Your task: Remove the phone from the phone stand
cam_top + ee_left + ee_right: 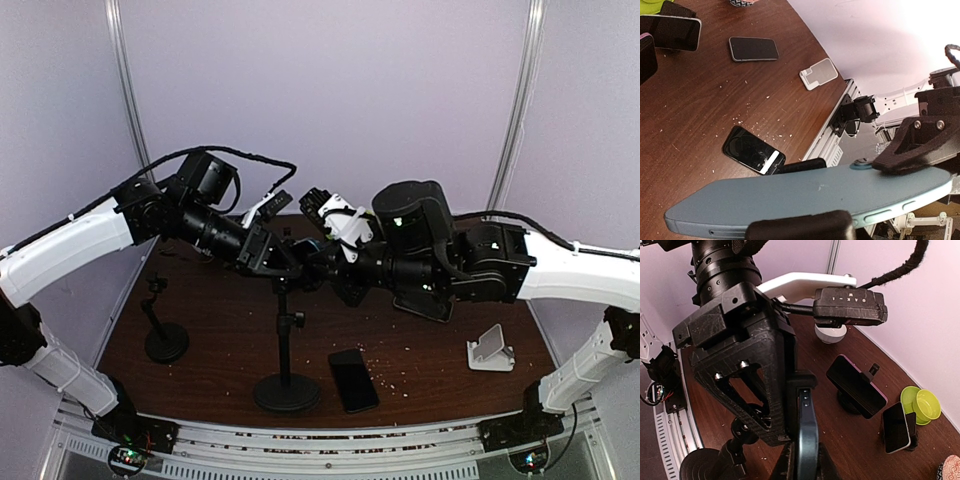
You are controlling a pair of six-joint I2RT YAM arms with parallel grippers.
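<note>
Blue phone (805, 197) sits up in clamp (800, 380) of stand (286, 345), above table (215, 335). R gripper (806, 461) pinches its end. L gripper (262, 250) alongside, can't tell if closed. Slide phone straight out w/o twisting; brace stand.

Arms reaching inward, left gripper (280, 257) and clamped right gripper (332, 262) close together

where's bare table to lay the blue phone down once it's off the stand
Two bare patches along the near side: between the small black stand and the tall stand's base, and another between the flat black phone and the white phone stand. The far right, beyond the blue phone, is crowded: propped phones and green bowls.
</note>
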